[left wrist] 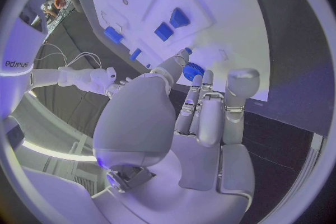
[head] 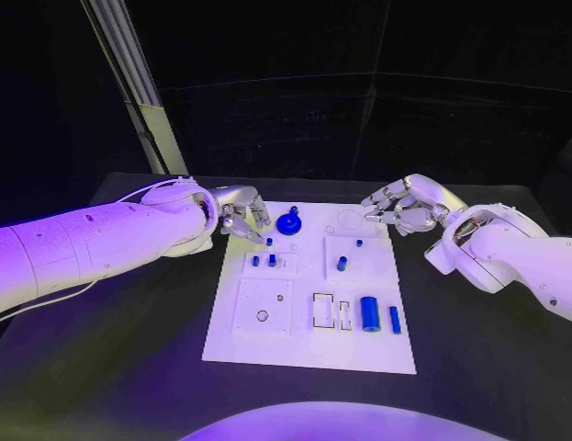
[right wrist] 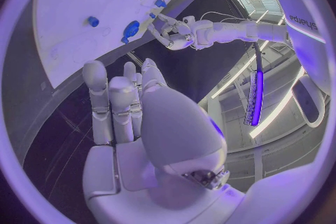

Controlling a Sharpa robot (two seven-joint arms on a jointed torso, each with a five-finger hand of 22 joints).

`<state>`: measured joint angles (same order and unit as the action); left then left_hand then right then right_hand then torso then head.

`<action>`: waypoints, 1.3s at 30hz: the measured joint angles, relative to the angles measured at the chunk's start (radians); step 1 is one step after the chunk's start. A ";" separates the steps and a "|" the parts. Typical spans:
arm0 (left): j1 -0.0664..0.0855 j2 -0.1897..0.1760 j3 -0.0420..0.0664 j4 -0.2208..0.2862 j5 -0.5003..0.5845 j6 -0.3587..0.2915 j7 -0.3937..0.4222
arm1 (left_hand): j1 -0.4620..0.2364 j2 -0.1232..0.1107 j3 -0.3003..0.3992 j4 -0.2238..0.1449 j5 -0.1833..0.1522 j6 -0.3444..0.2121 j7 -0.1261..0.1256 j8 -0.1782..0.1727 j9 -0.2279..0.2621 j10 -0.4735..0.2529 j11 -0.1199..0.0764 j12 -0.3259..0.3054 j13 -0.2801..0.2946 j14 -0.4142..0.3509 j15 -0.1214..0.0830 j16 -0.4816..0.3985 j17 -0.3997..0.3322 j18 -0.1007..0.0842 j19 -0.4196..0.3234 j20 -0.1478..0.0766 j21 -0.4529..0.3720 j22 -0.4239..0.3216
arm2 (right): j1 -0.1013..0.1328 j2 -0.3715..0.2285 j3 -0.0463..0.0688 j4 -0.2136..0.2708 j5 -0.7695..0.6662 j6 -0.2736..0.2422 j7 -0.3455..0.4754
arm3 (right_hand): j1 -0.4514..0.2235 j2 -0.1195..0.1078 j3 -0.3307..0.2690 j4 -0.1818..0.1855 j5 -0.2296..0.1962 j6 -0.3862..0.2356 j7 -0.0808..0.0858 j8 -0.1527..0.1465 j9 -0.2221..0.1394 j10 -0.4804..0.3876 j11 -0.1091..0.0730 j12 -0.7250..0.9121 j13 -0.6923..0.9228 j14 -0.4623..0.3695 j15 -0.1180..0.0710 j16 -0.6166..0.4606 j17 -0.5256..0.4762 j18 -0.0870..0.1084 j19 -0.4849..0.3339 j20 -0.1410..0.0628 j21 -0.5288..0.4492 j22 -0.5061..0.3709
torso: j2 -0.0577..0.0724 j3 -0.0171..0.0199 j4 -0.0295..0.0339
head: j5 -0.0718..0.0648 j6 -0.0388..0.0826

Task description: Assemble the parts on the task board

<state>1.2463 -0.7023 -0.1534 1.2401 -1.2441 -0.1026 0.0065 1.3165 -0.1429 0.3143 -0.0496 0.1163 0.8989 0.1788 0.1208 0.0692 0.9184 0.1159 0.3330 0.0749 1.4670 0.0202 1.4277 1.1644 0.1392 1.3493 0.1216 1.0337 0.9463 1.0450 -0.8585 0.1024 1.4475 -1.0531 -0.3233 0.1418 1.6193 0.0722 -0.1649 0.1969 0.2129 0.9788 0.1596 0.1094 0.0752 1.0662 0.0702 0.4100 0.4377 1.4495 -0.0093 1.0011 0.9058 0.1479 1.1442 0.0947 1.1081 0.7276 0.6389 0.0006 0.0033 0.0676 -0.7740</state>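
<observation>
Two hands hover at the task board [head: 309,354] far corners in the head view: left hand [head: 240,215] beside the blue gear [head: 288,221], right hand [head: 405,207] spread, empty. Left wrist view: fingers [left wrist: 236,102] apart, nothing held. Right wrist view: fingers extended side by side, empty. Judged step: approach; next, lower the right hand toward a small blue peg.

Blue knob [head: 288,221] beside left hand [head: 240,213]; board's near edge [head: 309,360] unobstructed
</observation>
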 measured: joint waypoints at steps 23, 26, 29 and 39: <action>0.000 -0.077 -0.014 0.108 1.294 -0.028 0.452 | -0.002 0.100 -0.021 0.047 0.019 0.068 0.003 0.058 0.003 0.047 -0.007 0.135 0.020 -0.198 0.004 -0.235 -0.490 0.039 -0.179 0.004 -0.310 -0.286 | -0.005 0.036 0.000 0.019 -0.606 0.100 -0.270 | 0.036 -0.019 0.020 0.003 -0.038 0.025 0.006 -0.032 -0.009 0.016 0.025 -0.245 -0.239 0.016 0.009 0.018 0.004 0.000 0.027 0.012 0.034 0.051 | 0.001 -0.0009 0.0005 | -0.040 0.024; 0.000 -0.076 -0.016 0.113 1.350 -0.016 0.467 | -0.002 0.100 -0.019 0.050 0.019 0.068 0.003 0.060 0.002 0.047 -0.007 0.141 0.018 -0.209 0.005 -0.245 -0.513 0.039 -0.183 0.004 -0.316 -0.290 | -0.006 0.046 0.000 0.016 -0.633 0.107 -0.279 | 0.041 -0.024 0.024 0.002 -0.038 0.025 0.006 -0.032 -0.009 0.016 0.025 -0.251 -0.252 0.016 0.009 0.023 0.009 0.000 0.030 0.016 0.042 0.062 | 0.002 -0.0007 -0.0001 | -0.043 0.027; 0.000 -0.075 -0.018 0.117 1.378 -0.008 0.476 | -0.002 0.100 -0.019 0.050 0.019 0.068 0.003 0.062 0.002 0.047 -0.007 0.142 0.018 -0.213 0.005 -0.248 -0.521 0.039 -0.186 0.005 -0.321 -0.292 | -0.007 0.054 0.000 0.012 -0.647 0.114 -0.284 | 0.041 -0.024 0.030 0.001 -0.038 0.025 0.006 -0.032 -0.008 0.016 0.025 -0.256 -0.259 0.016 0.009 0.026 0.012 0.000 0.034 0.016 0.045 0.069 | 0.002 -0.0007 -0.0001 | -0.045 0.028; 0.000 -0.073 -0.020 0.129 1.425 0.012 0.489 | -0.003 0.099 -0.019 0.050 0.019 0.068 0.003 0.062 0.001 0.047 -0.007 0.142 0.017 -0.222 0.007 -0.260 -0.542 0.039 -0.187 0.006 -0.328 -0.296 | -0.009 0.078 0.000 -0.006 -0.673 0.154 -0.287 | 0.049 -0.017 0.065 0.004 -0.080 0.049 -0.002 -0.036 -0.006 0.047 0.019 -0.280 -0.311 0.016 0.009 0.079 0.055 0.000 0.066 0.012 0.088 0.131 | 0.002 -0.0005 -0.0001 | -0.047 0.022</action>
<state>1.2462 -0.7757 -0.1735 1.3692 0.1814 -0.0908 0.4954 1.3139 -0.0436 0.2957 0.0000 0.1353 0.9667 0.1821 0.1829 0.0701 0.9651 0.1089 0.4755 0.0919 1.2448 0.0271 1.1673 0.6220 0.1782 1.1620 0.1271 0.7061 0.6499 1.0356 -0.7809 0.1025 1.4413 -1.7266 -0.1693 -0.1453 1.6686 0.0557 -0.0994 0.2012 0.1326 1.0280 0.1575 0.0733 0.0687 1.1134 0.0893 0.1305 0.1269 1.4651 0.0000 1.0804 0.9611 0.1478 1.2101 0.1069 1.1957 0.8590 0.6413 0.0001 0.0032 0.0205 -0.7516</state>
